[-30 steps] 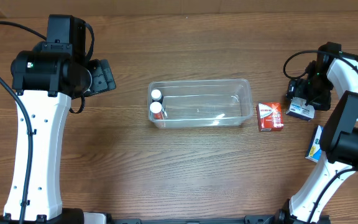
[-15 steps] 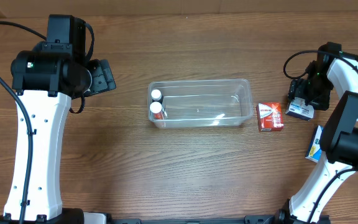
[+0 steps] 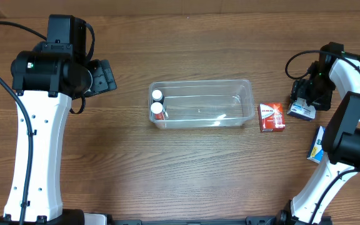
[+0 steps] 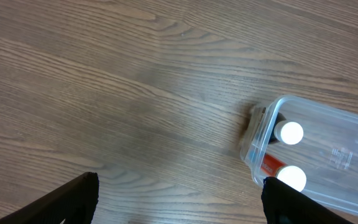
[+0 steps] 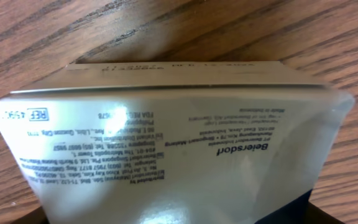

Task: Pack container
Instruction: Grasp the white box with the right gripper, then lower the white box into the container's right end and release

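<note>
The clear container (image 3: 200,82) sits mid-table with two white-capped bottles (image 3: 157,102) at its left end. It also shows in the left wrist view (image 4: 331,113), with the bottles (image 4: 289,133). My left gripper (image 3: 108,76) is open and empty above bare wood left of the container, its fingers (image 4: 179,205) wide apart. My right gripper (image 3: 305,100) is down on a white and blue box (image 3: 302,112) at the far right. That box (image 5: 166,149) fills the right wrist view between the fingers.
A red box (image 3: 272,117) lies just right of the container. A blue and yellow box (image 3: 317,145) lies near the right edge, beside the right arm's base. The left arm's white column stands at the left.
</note>
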You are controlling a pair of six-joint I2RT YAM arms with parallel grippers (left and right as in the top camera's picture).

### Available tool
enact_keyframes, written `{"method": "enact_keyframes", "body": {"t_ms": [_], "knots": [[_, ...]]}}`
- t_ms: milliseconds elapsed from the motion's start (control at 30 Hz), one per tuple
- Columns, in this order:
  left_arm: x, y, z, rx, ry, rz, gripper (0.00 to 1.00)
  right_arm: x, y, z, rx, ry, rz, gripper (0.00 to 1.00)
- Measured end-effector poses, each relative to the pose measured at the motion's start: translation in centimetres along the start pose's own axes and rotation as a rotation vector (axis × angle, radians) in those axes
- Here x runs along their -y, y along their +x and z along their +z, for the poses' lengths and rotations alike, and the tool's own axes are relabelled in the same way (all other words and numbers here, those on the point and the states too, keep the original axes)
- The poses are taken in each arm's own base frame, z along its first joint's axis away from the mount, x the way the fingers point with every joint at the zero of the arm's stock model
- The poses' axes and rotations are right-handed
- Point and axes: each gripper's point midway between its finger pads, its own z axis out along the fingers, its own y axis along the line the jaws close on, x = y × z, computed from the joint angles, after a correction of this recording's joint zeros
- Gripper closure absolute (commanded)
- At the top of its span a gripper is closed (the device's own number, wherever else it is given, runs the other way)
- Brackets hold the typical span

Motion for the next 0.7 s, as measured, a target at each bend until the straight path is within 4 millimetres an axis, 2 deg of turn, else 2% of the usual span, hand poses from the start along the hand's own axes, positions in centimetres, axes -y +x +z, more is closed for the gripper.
{"method": "enact_keyframes", "body": {"t_ms": [500,700], "knots": [[0.0,0.0,0.0,0.0,0.0,0.0,0.14,0.04,0.08,-0.2,-0.004,0.001,0.0,0.31],[0.0,0.0,0.0,0.0,0.0,0.0,0.15,0.05,0.13,-0.3,-0.007,0.001,0.0,0.37]]}}
